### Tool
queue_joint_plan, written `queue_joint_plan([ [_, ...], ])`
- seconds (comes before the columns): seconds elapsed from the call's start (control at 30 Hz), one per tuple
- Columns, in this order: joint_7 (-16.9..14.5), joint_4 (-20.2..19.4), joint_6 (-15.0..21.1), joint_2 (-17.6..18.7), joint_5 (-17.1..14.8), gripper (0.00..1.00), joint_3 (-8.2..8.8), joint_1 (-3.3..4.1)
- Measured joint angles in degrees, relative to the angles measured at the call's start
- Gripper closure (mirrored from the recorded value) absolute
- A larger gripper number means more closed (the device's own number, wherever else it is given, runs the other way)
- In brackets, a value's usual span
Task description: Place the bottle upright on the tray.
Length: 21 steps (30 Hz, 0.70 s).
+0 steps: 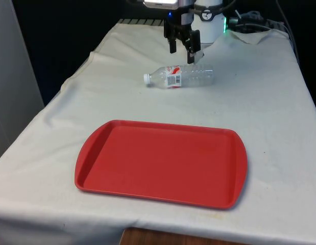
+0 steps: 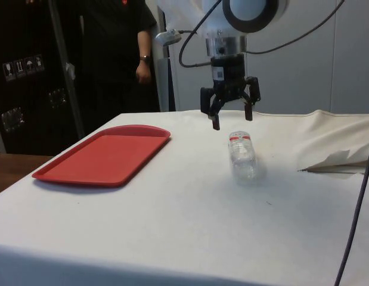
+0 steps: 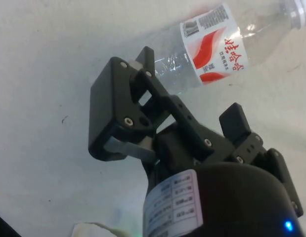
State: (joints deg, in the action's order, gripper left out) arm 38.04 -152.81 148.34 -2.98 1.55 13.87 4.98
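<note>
The bottle (image 1: 180, 76) lies on its side on the table (image 1: 260, 112), well apart from the red tray (image 1: 163, 162), with the hand (image 1: 183, 47) spread open and empty just above it. It looks empty, light, thin-walled and likely to roll or crush; grip mid-body near the label. The side view shows clearance between fingertips (image 2: 215, 124) and bottle; the wrist view shows the red-and-white label (image 3: 216, 43).

A white cloth (image 1: 270, 102) covers the worktop, rumpled at one far corner. A person (image 2: 121, 47) in dark clothes, possibly wearing a wristwatch, stands behind.
</note>
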Motion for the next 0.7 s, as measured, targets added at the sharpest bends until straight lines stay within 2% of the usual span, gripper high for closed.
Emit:
queue_joint_plan([
  [0.7,4.7,0.0,0.29,0.06,0.06,0.0,1.03,-0.23],
])
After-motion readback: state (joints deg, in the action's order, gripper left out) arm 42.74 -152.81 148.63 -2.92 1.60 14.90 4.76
